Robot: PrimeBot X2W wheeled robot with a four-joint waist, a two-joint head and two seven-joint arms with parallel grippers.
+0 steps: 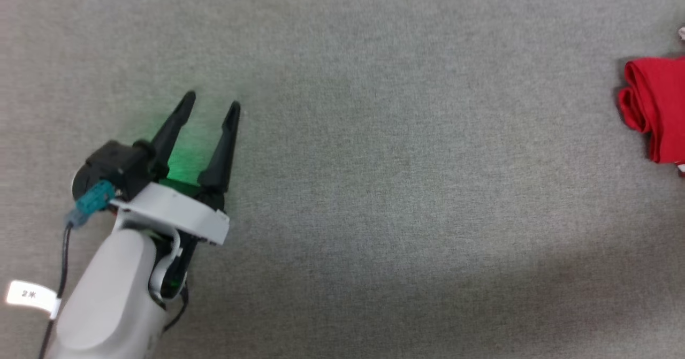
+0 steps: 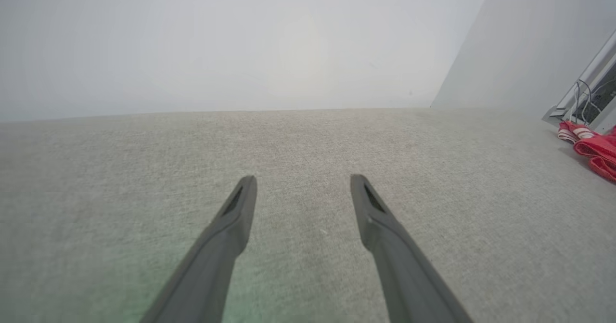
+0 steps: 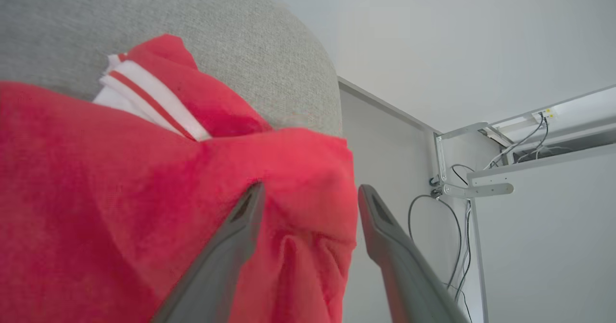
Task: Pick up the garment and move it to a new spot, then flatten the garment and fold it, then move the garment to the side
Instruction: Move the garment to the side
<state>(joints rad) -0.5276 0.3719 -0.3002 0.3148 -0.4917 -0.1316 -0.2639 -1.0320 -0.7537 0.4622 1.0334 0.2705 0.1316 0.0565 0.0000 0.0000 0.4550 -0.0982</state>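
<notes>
The garment (image 1: 661, 107) is a bright red folded bundle at the far right edge of the grey fabric surface (image 1: 374, 161), cut off by the frame. It also shows far right in the left wrist view (image 2: 599, 152). Close up, the garment (image 3: 96, 193) lies at the surface's rounded edge, with white-and-red stripe trim (image 3: 144, 96) behind its top fold. My right gripper (image 3: 312, 188) is open, its fingers spread over the garment's corner and loose red cloth lying below them. My left gripper (image 1: 212, 102) is open at the lower left, far from the garment, with nothing in it (image 2: 303, 181).
The grey surface ends in a rounded edge (image 3: 332, 101) right beside the garment. Beyond it are a pale wall, a white metal frame (image 3: 481, 178) and hanging cables (image 3: 457, 246). A small bit of the garment's pale trim shows at the far right edge.
</notes>
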